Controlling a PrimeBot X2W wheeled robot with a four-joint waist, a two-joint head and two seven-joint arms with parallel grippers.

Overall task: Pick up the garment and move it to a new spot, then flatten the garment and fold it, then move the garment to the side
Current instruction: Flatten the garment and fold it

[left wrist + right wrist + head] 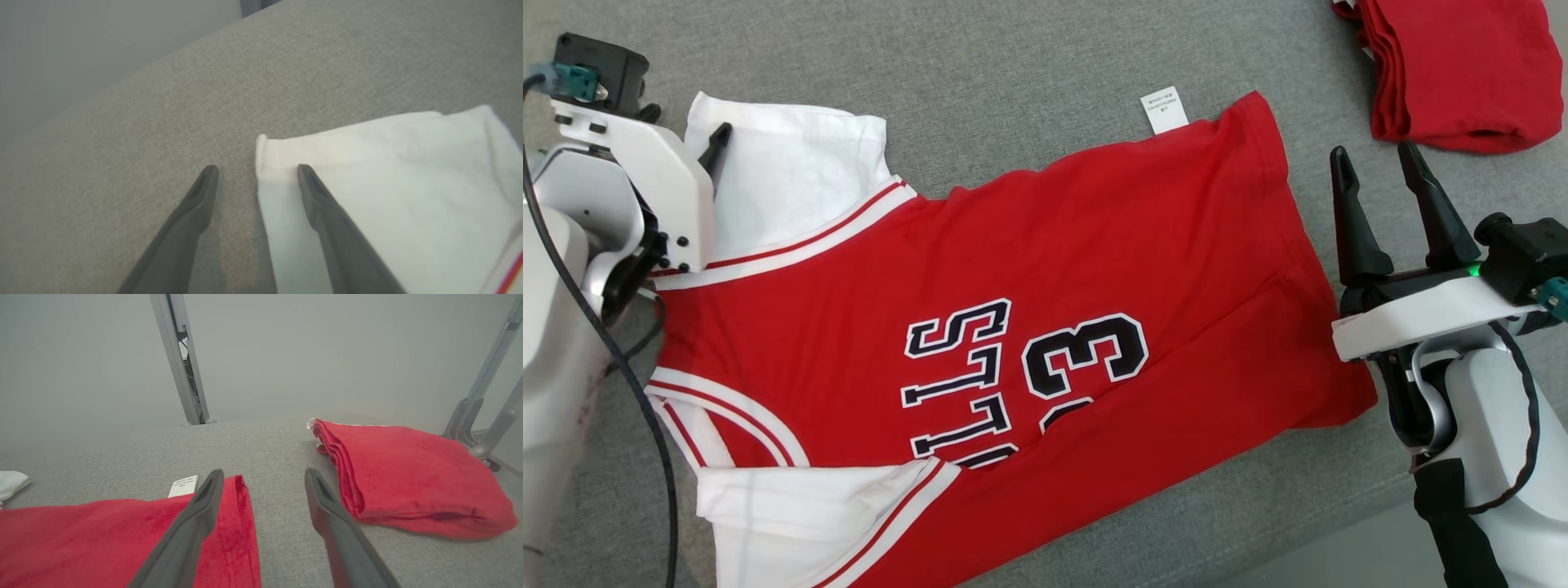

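The garment is a red basketball jersey with white sleeves and black lettering, spread nearly flat on the grey surface, its near long edge folded over. A white label sticks out at its far edge. My left gripper is open over the far white sleeve, one finger above the sleeve's corner, the other above bare fabric. In the head view the left gripper's one visible fingertip lies against that sleeve. My right gripper stands open just right of the jersey's hem, holding nothing.
A folded red garment lies at the far right, also in the right wrist view. The grey cushioned surface ends at a front edge at lower right. Metal frame legs stand beyond the far edge.
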